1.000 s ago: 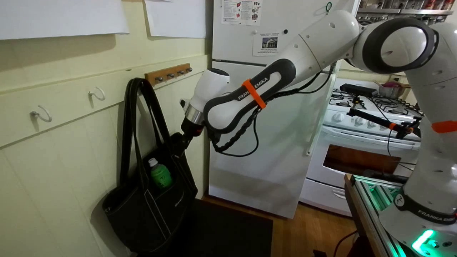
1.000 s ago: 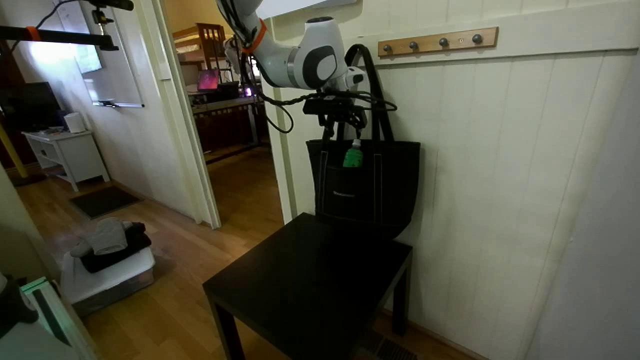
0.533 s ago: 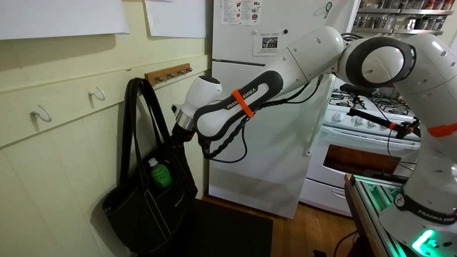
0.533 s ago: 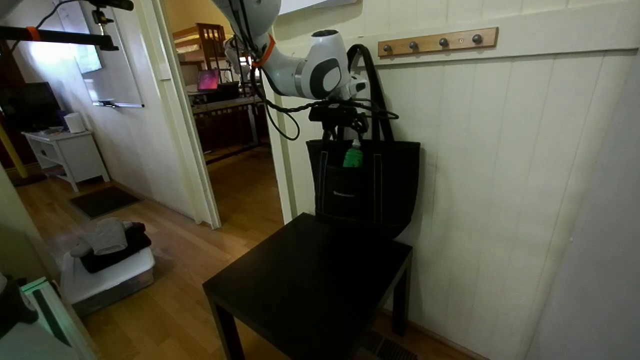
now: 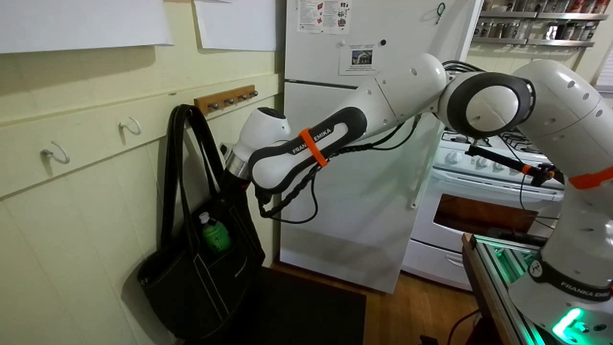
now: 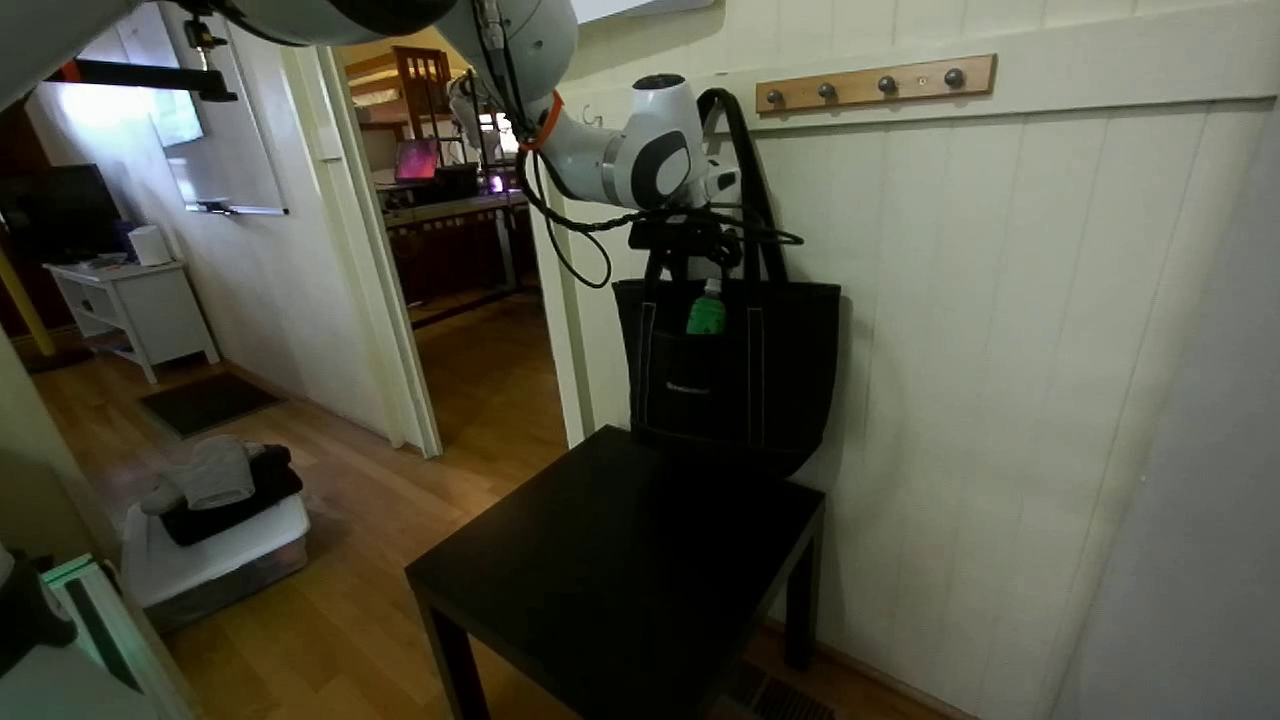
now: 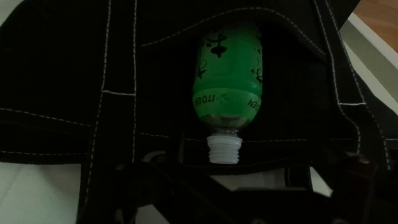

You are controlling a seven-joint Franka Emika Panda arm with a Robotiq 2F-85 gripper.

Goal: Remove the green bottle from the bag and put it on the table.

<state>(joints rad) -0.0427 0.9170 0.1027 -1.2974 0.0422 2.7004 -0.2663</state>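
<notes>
The end effector (image 6: 690,266) hangs just by the upper rim of the black bag (image 6: 795,385), its fingers spread well apart with nothing held between them, though whether either touches the cloth I cannot tell. The green bottle (image 7: 230,71) sits nearly upright, white cap uppermost, in the bag's front pocket (image 6: 690,400), its lower part hidden behind the stitched edge. The bag hangs by its straps (image 6: 755,190) against the pale wall (image 6: 1000,300), at the far end of the dark bench (image 6: 600,560) in an exterior view.
</notes>
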